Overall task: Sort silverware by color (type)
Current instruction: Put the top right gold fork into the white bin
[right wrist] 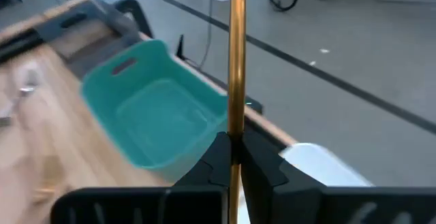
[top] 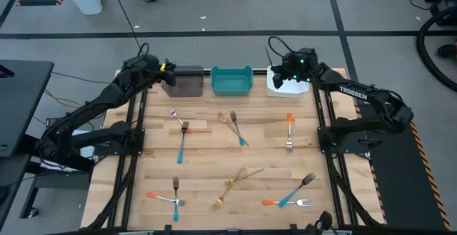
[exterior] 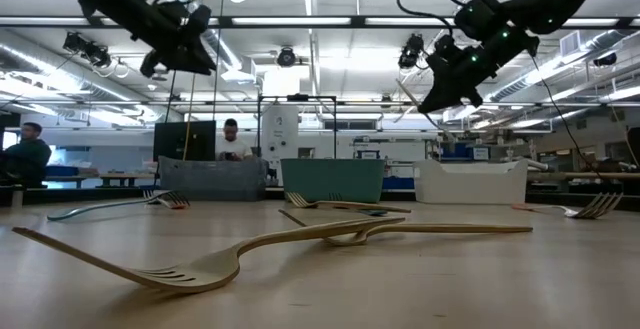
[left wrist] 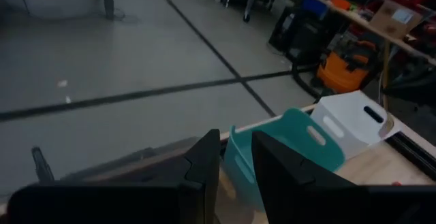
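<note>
I am holding a gold fork (right wrist: 236, 54) clamped between my right gripper (right wrist: 231, 157) fingers, over the white bin (top: 280, 86) at the table's 1 o'clock corner. My left gripper (left wrist: 235, 166) is hovering above the grey bin (top: 184, 82) at 11 o'clock, fingers slightly parted and gripping nothing.

Progress, as I judge it: sorting is at an early stage. The teal bin (right wrist: 153, 118) at 12 o'clock is showing no contents; the other bins' interiors are not readable.

Remaining on the table:
- blue fork (top: 182, 141) and orange fork at 10 o'clock, crossed gold and blue forks at 12 o'clock
- orange fork (top: 289, 131) at 3 o'clock
- crossed gold forks (top: 234, 183) at 6 o'clock
- mixed pairs at 7 and 5 o'clock
</note>
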`<action>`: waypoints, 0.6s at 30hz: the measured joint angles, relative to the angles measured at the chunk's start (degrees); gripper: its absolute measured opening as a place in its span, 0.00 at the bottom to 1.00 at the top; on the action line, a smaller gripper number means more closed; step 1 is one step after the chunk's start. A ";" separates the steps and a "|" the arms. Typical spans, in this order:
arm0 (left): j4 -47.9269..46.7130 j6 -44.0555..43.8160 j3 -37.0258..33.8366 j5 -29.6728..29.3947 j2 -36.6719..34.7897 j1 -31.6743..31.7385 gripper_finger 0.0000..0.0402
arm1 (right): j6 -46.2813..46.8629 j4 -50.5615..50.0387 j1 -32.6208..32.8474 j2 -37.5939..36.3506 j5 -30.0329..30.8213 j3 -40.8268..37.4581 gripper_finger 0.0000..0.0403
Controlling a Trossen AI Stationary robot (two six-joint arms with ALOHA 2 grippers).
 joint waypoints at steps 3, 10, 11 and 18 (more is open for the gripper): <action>1.38 -1.05 0.00 0.00 2.60 0.00 0.24 | -5.17 -1.07 -3.00 0.00 0.47 0.00 0.05; 6.78 3.29 0.00 0.46 6.93 0.00 0.24 | -15.36 -6.23 -5.88 0.73 6.03 0.00 0.05; 7.61 4.20 0.00 0.46 7.32 0.00 0.24 | -16.82 -6.82 -5.98 1.35 6.69 0.00 0.05; 13.37 7.20 0.00 0.59 8.12 0.08 0.24 | -18.44 -8.06 -5.96 7.57 9.42 0.00 0.08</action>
